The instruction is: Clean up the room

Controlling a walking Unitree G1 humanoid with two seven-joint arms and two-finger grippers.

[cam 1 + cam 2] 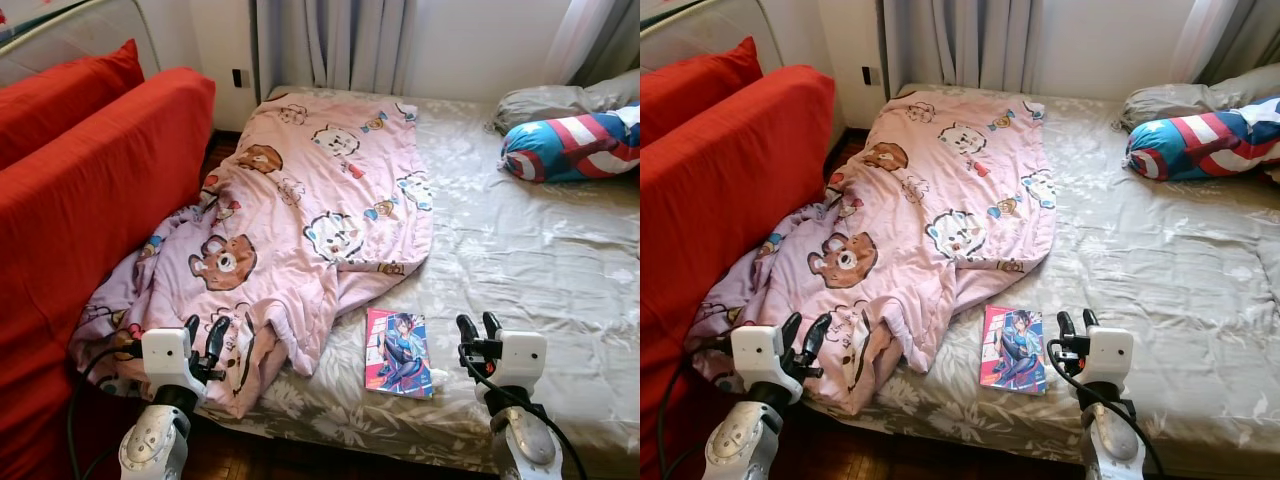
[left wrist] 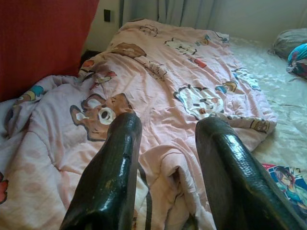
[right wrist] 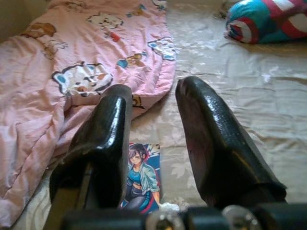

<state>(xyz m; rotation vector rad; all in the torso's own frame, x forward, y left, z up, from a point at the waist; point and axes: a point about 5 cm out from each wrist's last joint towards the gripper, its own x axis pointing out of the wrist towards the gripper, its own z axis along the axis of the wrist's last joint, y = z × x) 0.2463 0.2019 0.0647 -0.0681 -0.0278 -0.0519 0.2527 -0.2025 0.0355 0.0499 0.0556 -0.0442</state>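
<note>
Both grippers hover at the bed's [image 1: 560, 260] near edge, fingers parted, holding nothing. Between them lies a comic book [image 1: 399, 352], long axis running near to far. It sits just left of the right gripper [image 1: 478, 326], probably the closer arm; the left gripper [image 1: 204, 333] hangs over the pink blanket [image 1: 310, 200].

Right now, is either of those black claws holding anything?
No. The left gripper hovers open over the crumpled pink cartoon-print blanket; the right gripper hovers open beside the colourful illustrated book.
</note>
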